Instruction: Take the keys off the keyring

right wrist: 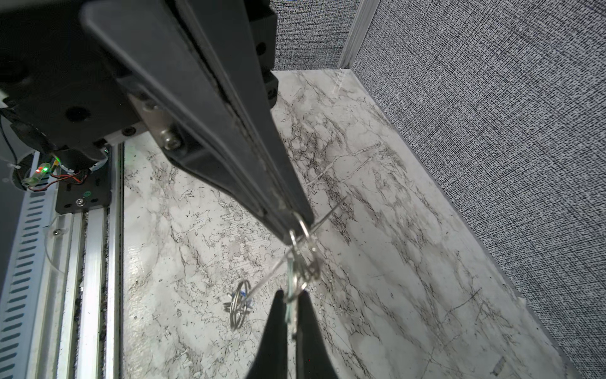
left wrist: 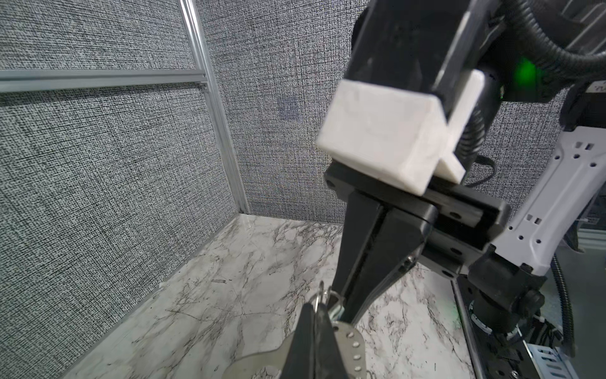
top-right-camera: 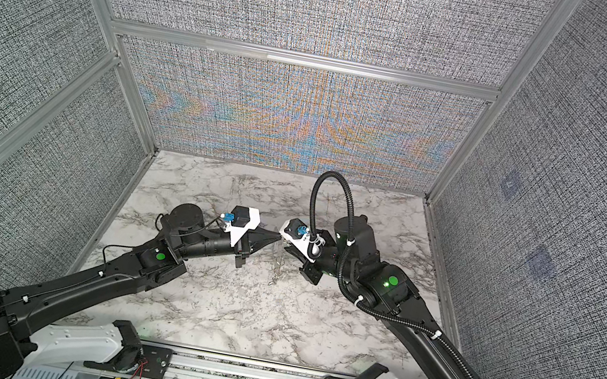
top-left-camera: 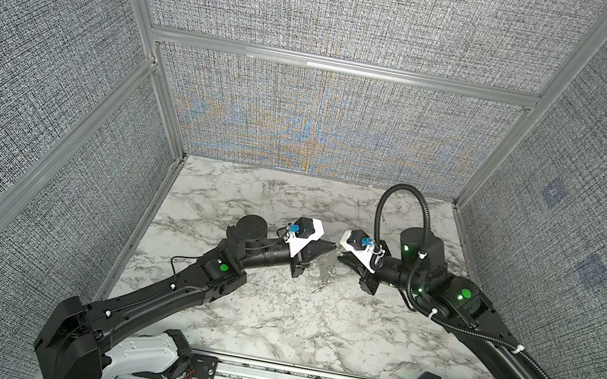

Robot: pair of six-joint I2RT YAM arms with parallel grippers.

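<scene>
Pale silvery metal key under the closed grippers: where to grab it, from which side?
Likely the free lower end of the pale silvery metal key, jaws on its two flat faces, coming in low from the robot's side. It hangs from the thin metal keyring, where the shut left gripper and right gripper crowd the top.

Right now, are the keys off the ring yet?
Not yet, I think. Done: the thin metal keyring is held up above the white marble table. In hand: the left gripper and right gripper, tips almost meeting, are both shut on it. Left to do: the pale silvery metal key seems to hang from it; no key lies loose.
</scene>
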